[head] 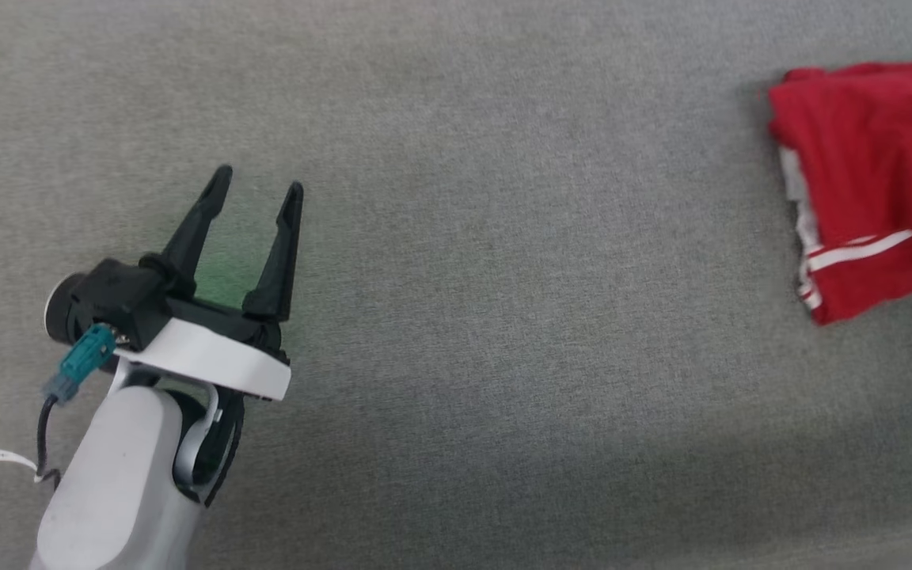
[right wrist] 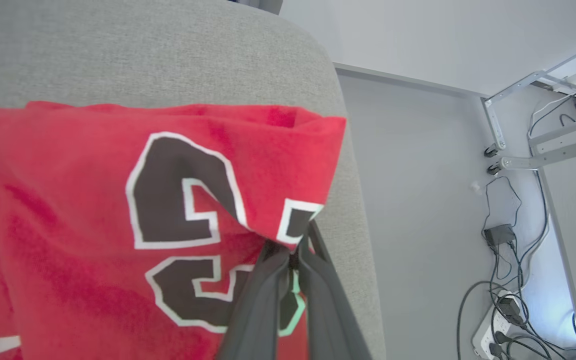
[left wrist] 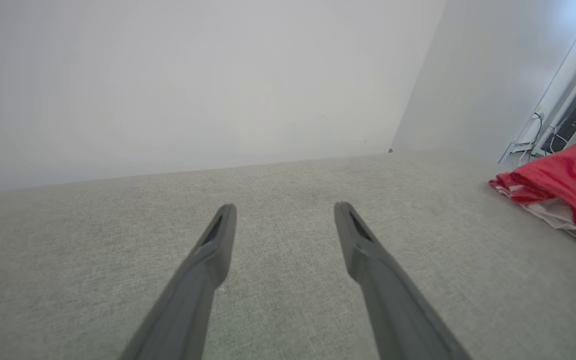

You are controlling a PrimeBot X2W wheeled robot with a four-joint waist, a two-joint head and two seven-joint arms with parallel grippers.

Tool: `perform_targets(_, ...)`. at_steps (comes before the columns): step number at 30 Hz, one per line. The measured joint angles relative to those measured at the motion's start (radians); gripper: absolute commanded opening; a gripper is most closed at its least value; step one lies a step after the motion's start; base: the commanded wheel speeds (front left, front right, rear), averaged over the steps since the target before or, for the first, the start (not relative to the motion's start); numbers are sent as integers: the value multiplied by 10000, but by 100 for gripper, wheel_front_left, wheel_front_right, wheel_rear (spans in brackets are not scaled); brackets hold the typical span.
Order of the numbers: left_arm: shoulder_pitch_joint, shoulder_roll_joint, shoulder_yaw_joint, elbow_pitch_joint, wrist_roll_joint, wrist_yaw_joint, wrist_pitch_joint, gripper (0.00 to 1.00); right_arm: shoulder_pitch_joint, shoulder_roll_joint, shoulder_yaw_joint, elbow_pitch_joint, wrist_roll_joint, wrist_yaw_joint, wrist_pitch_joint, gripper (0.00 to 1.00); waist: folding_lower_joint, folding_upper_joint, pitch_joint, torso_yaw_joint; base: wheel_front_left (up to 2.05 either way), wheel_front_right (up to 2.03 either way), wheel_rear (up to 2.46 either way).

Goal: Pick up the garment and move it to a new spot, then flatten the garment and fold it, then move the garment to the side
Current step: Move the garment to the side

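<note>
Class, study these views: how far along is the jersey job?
Done: the right tool is shut on the garment by its printed number. In hand: moving it, apparently; the left tool hangs open over the grey surface. Left, seemingly: flattening, folding, setting aside, as the cloth looks bunched.

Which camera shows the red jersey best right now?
The right wrist view: the jersey lies close up, its black white-outlined number plain, with the right tool shut on the fabric. The head and left wrist views catch a bunched red-and-white part at their right edges.
</note>
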Motion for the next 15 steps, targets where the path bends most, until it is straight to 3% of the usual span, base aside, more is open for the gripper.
perform_targets(9,-599,224,-474,-15,-29,0,0,100,-924,-286,-207,1440,-1160,0,-1080,0,0,0,646,-295,0,0,0)
perform_targets(15,-893,420,-725,50,-130,0,0,100,-1294,13,-504,2619,-2165,0,-1906,0,1,0,914,-240,0,0,0)
